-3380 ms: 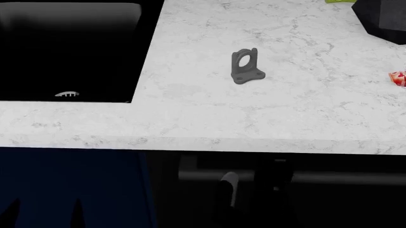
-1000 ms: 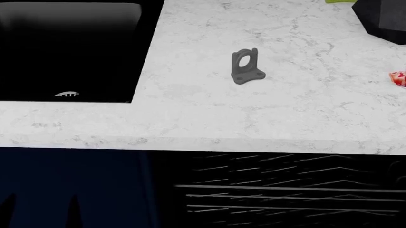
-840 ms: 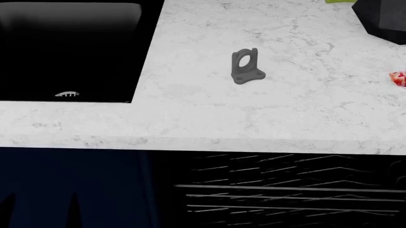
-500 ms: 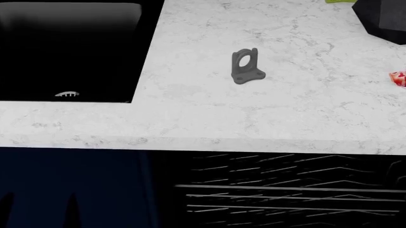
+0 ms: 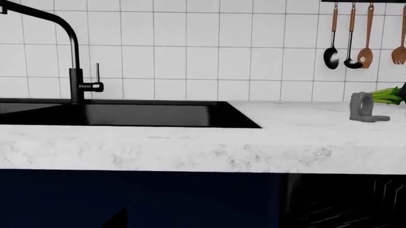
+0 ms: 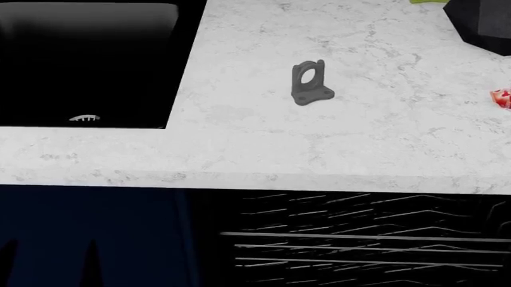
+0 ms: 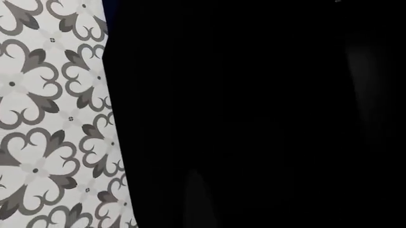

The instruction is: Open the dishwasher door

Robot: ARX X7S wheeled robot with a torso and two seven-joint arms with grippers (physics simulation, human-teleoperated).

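In the head view the dishwasher opening below the counter is uncovered, and its wire racks (image 6: pixel 359 239) show inside. The dishwasher door and its bar handle do not show there. A flat black panel (image 7: pixel 254 118), apparently the door, fills most of the right wrist view; no handle or control strip can be made out on it. My right gripper's fingers are lost in that black. My left gripper (image 6: pixel 49 256) shows as two dark fingertips set apart, low in front of the navy cabinet (image 6: pixel 96 233). One fingertip (image 5: pixel 119 219) also shows in the left wrist view.
A white marble counter (image 6: pixel 264 149) holds a black sink (image 6: pixel 80 66) with a black tap (image 5: pixel 73 57), a small grey bracket (image 6: pixel 310 84) and a black object (image 6: pixel 487 24) at the far right. Patterned floor tiles (image 7: pixel 51 118) lie beside the black panel. Utensils (image 5: pixel 355 33) hang on the tiled wall.
3.4 s ago the closed door, its bar handle and my right gripper on it showed under the counter. Now the racks are exposed. Over the last second almost nothing moved.
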